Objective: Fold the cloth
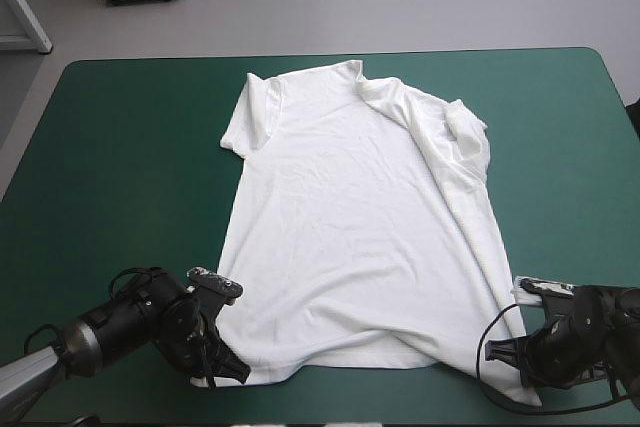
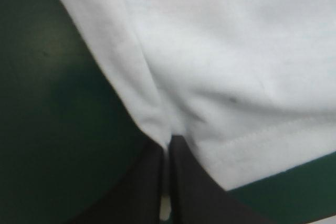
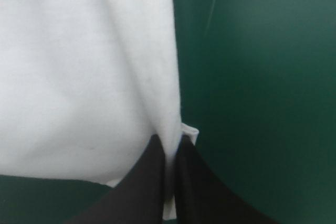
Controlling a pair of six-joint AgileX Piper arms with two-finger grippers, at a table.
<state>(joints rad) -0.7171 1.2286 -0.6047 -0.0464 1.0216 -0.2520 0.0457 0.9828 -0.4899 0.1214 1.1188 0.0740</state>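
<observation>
Though the T-shirt (image 1: pixel 350 217) lay spread over the middle of the desk (image 1: pixel 120 147), collar toward the far edge and hem toward the near one, it was not wholly smooth. The side nearer the right arm was rumpled into a long ridge that ran from the shoulder down to the near right corner, with the sleeve there bunched on top. The left claw (image 1: pixel 228 367) sat at the hem's near left corner, its black fingers all but closed and pinching a fold of white cloth between them. The right claw (image 1: pixel 505 347) sat at the near right corner, likewise clamped on the cloth, with a small bit of hem showing beside its fingers. Around the T-shirt the teal-green cover showed bare on every side.
</observation>
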